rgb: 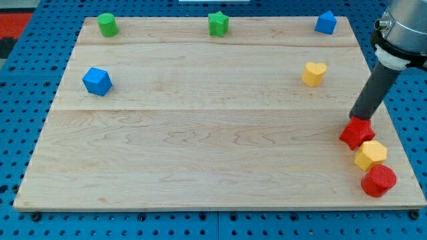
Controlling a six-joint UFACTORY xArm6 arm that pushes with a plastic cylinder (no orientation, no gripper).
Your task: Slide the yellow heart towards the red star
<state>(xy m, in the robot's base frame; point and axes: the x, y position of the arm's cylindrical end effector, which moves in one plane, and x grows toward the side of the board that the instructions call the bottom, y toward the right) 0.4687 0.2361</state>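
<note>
The yellow heart [313,73] lies at the board's upper right. The red star [357,133] lies near the right edge, below and to the right of the heart. My tip [359,119] stands at the star's upper edge, touching or nearly touching it. The rod rises from there toward the view's top right. The tip is well below and to the right of the heart.
A yellow hexagon [370,155] and a red cylinder [378,180] sit just below the star. A blue triangle [325,23], a green star [218,24] and a green cylinder [107,25] line the top edge. A blue block [97,81] lies at left.
</note>
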